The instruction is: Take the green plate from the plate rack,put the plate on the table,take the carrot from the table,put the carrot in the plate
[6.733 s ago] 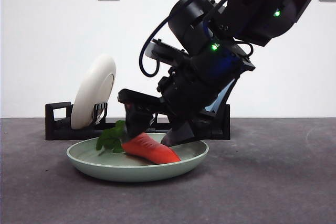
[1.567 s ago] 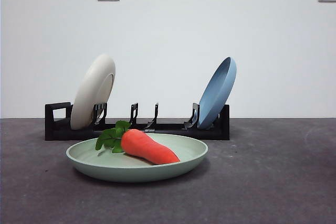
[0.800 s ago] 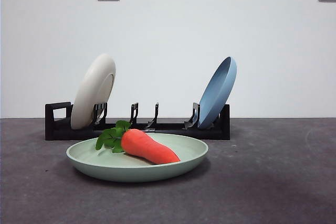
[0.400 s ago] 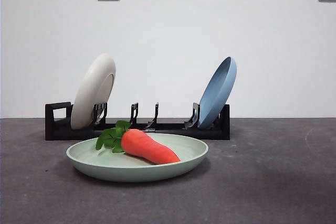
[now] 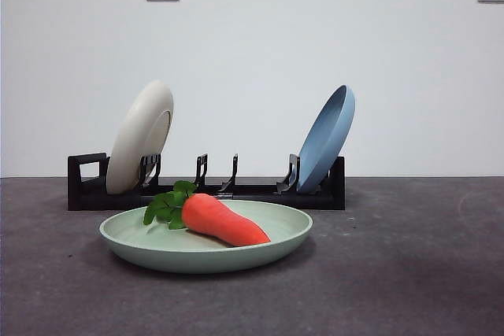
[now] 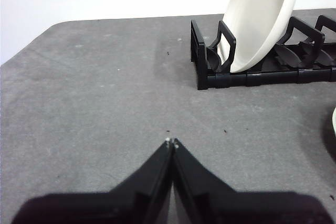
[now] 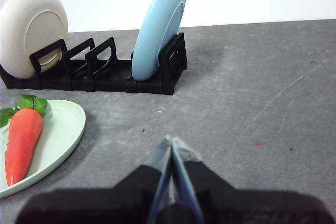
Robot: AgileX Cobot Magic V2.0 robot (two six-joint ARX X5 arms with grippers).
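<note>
The green plate (image 5: 277, 234) lies flat on the table (image 5: 409, 273) in front of the plate rack (image 5: 260, 191). The carrot (image 5: 224, 222) rests in the plate, its leaves pointing left. From the right wrist, the carrot (image 7: 22, 142) and the plate (image 7: 63, 129) show off to the side. My right gripper (image 7: 171, 141) is shut and empty, hovering over bare table away from the plate. My left gripper (image 6: 171, 141) is shut and empty too, over the table short of the rack's (image 6: 210, 72) end loop. Neither arm shows in the front view.
A cream-white plate (image 5: 140, 137) stands in the rack's left end and a light blue plate (image 5: 326, 138) leans in its right end, with bare prongs between. The table's straight far edge (image 6: 42, 30) meets a white wall.
The arm that stood over the plate with the carrot 7.6 s ago has let go and left the front view. Over the last two seconds nothing has moved.
</note>
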